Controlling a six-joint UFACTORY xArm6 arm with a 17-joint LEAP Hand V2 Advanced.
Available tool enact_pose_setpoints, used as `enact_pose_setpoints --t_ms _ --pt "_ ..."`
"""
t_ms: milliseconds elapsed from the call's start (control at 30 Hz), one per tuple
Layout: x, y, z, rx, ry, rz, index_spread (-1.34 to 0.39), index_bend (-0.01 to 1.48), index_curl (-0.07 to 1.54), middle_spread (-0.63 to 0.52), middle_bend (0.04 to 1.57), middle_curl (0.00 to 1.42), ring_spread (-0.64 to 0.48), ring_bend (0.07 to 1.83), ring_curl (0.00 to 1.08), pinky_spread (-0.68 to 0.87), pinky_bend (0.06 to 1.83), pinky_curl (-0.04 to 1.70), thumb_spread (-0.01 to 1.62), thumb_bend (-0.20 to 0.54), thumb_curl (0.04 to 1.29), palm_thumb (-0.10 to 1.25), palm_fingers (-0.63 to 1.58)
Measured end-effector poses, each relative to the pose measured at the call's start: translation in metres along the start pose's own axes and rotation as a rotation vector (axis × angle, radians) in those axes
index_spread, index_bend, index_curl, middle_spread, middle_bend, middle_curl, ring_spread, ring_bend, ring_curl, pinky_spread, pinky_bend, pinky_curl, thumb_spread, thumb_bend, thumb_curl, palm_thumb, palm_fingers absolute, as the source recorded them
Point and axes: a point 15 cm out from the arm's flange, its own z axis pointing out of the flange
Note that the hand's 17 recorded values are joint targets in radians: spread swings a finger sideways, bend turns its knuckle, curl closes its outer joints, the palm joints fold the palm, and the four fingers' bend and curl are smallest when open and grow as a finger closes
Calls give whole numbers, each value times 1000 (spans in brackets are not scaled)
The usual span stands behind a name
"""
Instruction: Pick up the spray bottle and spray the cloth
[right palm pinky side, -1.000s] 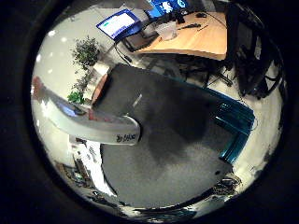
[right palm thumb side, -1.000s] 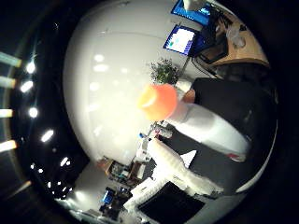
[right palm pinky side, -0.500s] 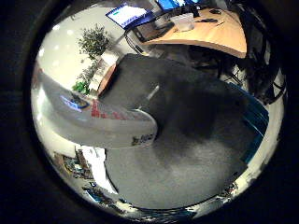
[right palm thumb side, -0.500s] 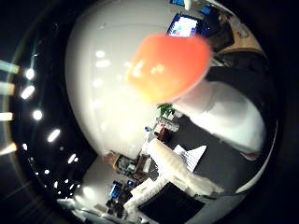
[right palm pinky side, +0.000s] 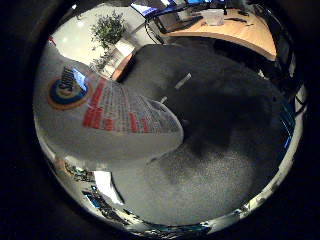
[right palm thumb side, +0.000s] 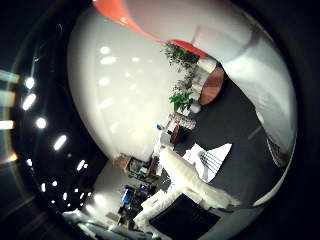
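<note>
The spray bottle's white body with a red, blue and yellow label (right palm pinky side: 105, 110) fills much of the right little finger side palm view, close to the palm, over a dark grey surface (right palm pinky side: 225, 130). In the right thumb side palm view the bottle's orange-red top (right palm thumb side: 130, 10) and white body (right palm thumb side: 250, 55) cross the edge of the picture. A white part of my hand (right palm thumb side: 195, 178) reaches in there. A small white strip (right palm pinky side: 182, 81) lies on the dark surface. I cannot make out a cloth.
A wooden desk (right palm pinky side: 230, 28) with monitors stands beyond the dark surface. A potted plant (right palm pinky side: 108, 30) stands by a white wall. The thumb side view shows plants (right palm thumb side: 182, 52) and a reddish-brown object (right palm thumb side: 212, 85) beside the dark surface.
The bottle has grown much larger in the little finger side view, coming close to the palm. In the thumb side view its orange top has slid to the picture's edge.
</note>
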Motion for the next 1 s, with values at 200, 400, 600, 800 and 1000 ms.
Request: enact_pose_setpoints --t_ms 200,400,600,800,1000 --pt "6 1 10 -16 -5 18 -148 114 254 79 301 336 134 704 309 589 953 135 1070 -12 447 584 430" --pt "2 -6 17 -14 -19 25 -438 163 246 -395 636 488 -377 1075 436 -245 1122 137 957 -13 502 752 957" --pt "-4 -9 20 -6 -41 12 -593 267 364 -452 844 636 -350 1164 510 -554 1161 240 789 -28 573 829 1243" --pt "-13 -11 24 16 -88 -15 -467 816 622 -307 1077 713 -268 1232 552 -444 1230 364 974 15 619 885 1365" --pt "-26 -12 24 20 -134 -42 -340 1010 681 -230 1196 728 -227 1353 590 -348 1313 460 977 25 734 1021 1284"
